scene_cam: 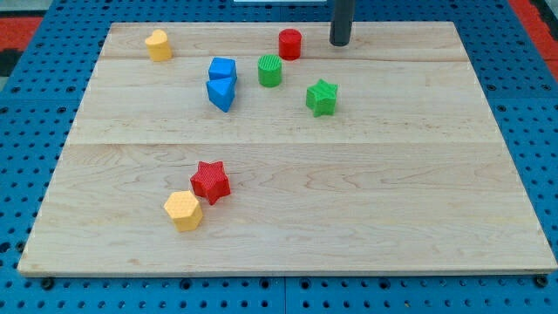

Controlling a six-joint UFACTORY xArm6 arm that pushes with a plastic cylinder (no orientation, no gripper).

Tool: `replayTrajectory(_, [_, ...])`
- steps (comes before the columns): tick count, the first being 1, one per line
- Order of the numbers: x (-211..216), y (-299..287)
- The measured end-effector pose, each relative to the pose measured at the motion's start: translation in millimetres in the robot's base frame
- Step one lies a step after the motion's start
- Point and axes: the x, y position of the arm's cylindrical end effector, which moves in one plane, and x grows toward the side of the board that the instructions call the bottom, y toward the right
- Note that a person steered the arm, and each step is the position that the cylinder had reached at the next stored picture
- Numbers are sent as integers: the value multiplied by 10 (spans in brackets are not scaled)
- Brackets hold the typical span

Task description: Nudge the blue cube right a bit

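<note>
The blue cube [223,69] sits on the wooden board [366,192] in the upper left-middle part of the view. A blue wedge-shaped block [221,92] touches its lower side. My tip [340,42] is near the board's top edge, well to the right of the blue cube and apart from it. A red cylinder [290,44] and a green cylinder [270,71] stand between my tip and the cube.
A green star [322,97] lies below my tip. A yellow block [158,44] is at the top left. A red star [210,181] touches a yellow hexagonal block [183,210] at the lower left. A blue pegboard [35,105] surrounds the board.
</note>
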Motion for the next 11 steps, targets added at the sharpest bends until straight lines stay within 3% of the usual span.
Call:
replayTrajectory(3, [147, 280])
replayTrajectory(4, [499, 751])
replayTrajectory(5, [1164, 764])
replayTrajectory(6, [1985, 509])
replayTrajectory(7, [2187, -649])
replayTrajectory(8, [2095, -1800])
replayTrajectory(9, [1486, -2699])
replayTrajectory(10, [956, -2991])
replayTrajectory(11, [756, -2373])
